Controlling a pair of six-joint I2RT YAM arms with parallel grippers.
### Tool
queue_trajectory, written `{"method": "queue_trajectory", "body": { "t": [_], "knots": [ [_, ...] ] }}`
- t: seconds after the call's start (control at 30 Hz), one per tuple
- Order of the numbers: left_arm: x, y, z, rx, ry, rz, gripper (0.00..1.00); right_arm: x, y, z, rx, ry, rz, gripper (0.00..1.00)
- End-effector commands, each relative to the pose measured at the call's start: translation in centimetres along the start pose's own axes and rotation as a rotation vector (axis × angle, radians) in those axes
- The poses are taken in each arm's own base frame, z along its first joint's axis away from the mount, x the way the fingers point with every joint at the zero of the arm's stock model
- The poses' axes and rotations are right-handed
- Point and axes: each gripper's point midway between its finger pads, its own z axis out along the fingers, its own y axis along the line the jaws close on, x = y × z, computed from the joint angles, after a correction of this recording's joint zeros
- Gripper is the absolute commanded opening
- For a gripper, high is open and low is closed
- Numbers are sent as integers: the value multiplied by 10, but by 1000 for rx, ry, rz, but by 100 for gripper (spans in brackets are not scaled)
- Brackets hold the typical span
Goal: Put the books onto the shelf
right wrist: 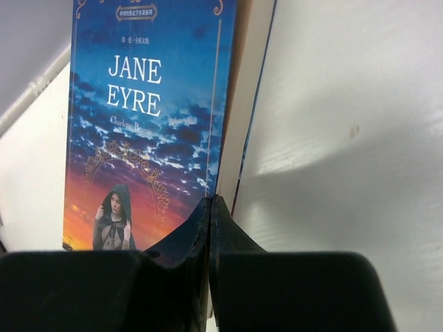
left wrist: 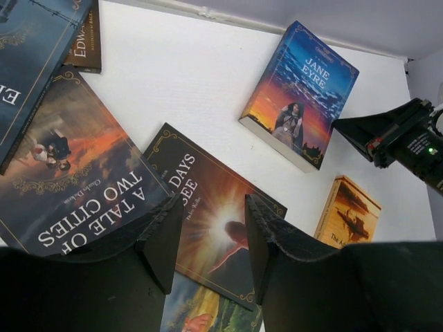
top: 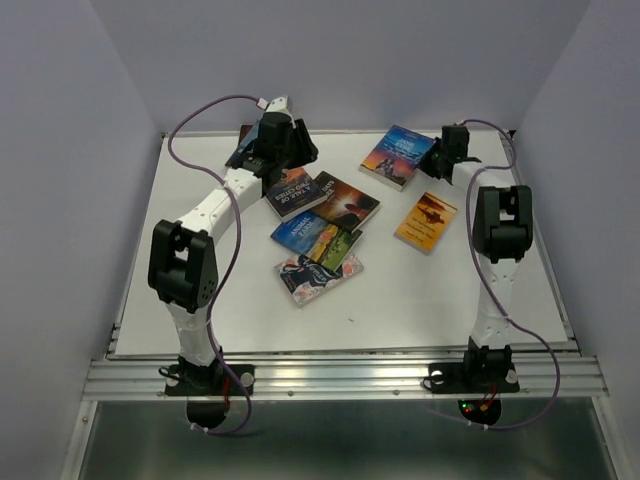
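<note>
Several books lie flat on the white table (top: pixel 240 300). My right gripper (right wrist: pixel 211 199) is shut, its tips pressed together at the near edge of the blue Jane Eyre book (right wrist: pixel 149 117), beside its cream page block; I see nothing between the jaws. From above, that gripper (top: pixel 438 158) touches the right side of Jane Eyre (top: pixel 397 155). My left gripper (left wrist: pixel 211 204) hangs open and empty over the sunset-brown book (left wrist: pixel 208 207), next to A Tale of Two Cities (left wrist: pixel 76 173). An orange book (top: pixel 426 221) lies alone on the right. The shelf is out of view.
A landscape-cover book (top: pixel 315 238) and a navy book with pink flowers (top: pixel 318 275) overlap near the table's middle. A dark blue book (left wrist: pixel 34 55) and a brown one (left wrist: pixel 86 45) lie under the left arm. Grey walls enclose the table on three sides.
</note>
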Motion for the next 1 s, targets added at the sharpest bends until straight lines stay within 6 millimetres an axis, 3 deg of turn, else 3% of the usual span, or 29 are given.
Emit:
{"method": "queue_trajectory", "body": {
  "t": [0.0,0.1,0.17,0.23,0.27,0.3,0.37,0.43,0.47,0.53,0.57,0.6,0.63,0.67,0.7,0.77,0.8,0.83,0.97],
  "knots": [
    [-18,-4,-17,17,-49,50,52,9,9,-8,-100,95,-306,3],
    [-15,-3,-18,19,-43,53,52,-7,33,-27,-72,16,-413,9],
    [-15,-4,-19,25,-41,55,52,-22,33,-34,-16,-35,-432,13],
    [-15,-5,-20,31,-39,53,52,-25,47,-41,12,-62,-444,36],
    [-13,-5,-21,33,-37,53,52,-32,44,-42,45,-82,-447,39],
    [-13,-5,-22,35,-37,52,52,-34,55,-44,33,-96,-458,41],
    [-11,-4,-23,33,-34,53,52,-23,61,-42,62,-96,-484,53],
    [-10,-3,-24,32,-32,56,52,-20,79,-41,38,-102,-514,56],
    [-11,-3,-25,33,-34,58,52,-3,88,-35,20,-81,-543,57],
    [-11,-2,-25,26,-38,59,52,2,112,-32,-37,-87,-582,58],
    [-12,-2,-26,26,-40,58,52,20,118,-21,-43,-68,-597,58],
    [-12,-2,-27,25,-41,59,52,24,124,-18,-52,-65,-604,58],
    [-12,-2,-28,29,-40,59,52,13,138,-18,-77,-96,-595,58],
    [-12,-3,-29,32,-42,62,52,20,146,-14,-90,-96,-597,58],
    [-12,-3,-29,33,-40,64,52,35,145,-1,-95,-75,-607,58],
    [-11,-3,-31,37,-38,67,52,36,150,8,-110,-84,-607,58],
    [-10,-2,-31,34,-36,69,52,31,164,7,-130,-116,-610,58],
    [-10,-2,-32,34,-36,69,52,40,157,20,-121,-103,-628,59],
    [-8,1,-35,27,-34,73,52,53,153,34,-92,-112,-727,59]
  ]
}}
